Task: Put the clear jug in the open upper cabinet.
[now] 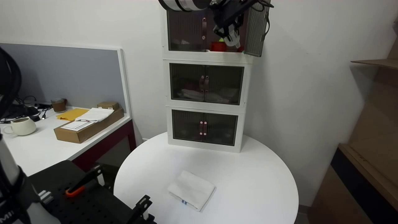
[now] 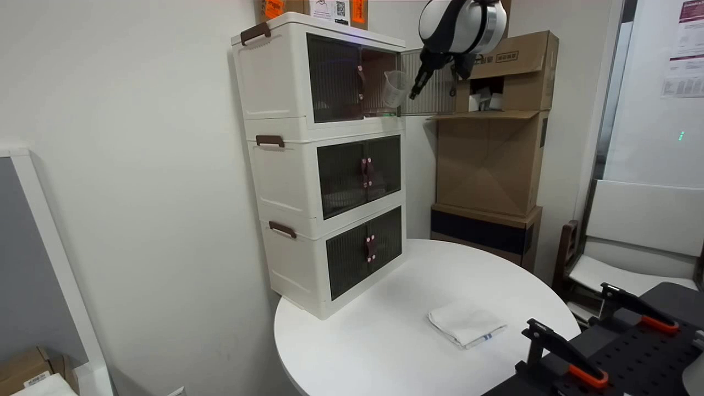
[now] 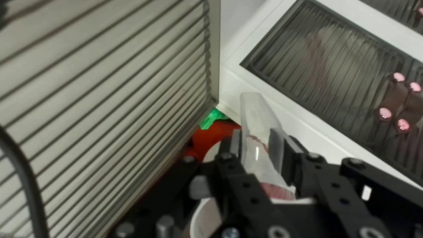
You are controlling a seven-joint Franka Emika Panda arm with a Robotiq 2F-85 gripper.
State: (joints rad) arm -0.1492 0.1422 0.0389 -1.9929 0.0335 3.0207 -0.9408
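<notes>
A ribbed translucent door point(image 3: 109, 99) flanks the open upper cabinet point(image 2: 272, 77); at its opening, the end effector point(image 3: 259, 148) pinches the clear jug point(image 2: 394, 91); tapered, colourless, smooth plastic, tilted.

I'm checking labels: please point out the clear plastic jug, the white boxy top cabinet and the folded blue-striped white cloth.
Clear plastic jug point(image 2: 394, 89): in an exterior view, side wall.
White boxy top cabinet point(image 2: 272, 80): in an exterior view, outer side wall.
Folded blue-striped white cloth point(image 1: 191, 189): in an exterior view, top face.

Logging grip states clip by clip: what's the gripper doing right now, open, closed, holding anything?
Gripper: closed, holding the clear jug.
</notes>
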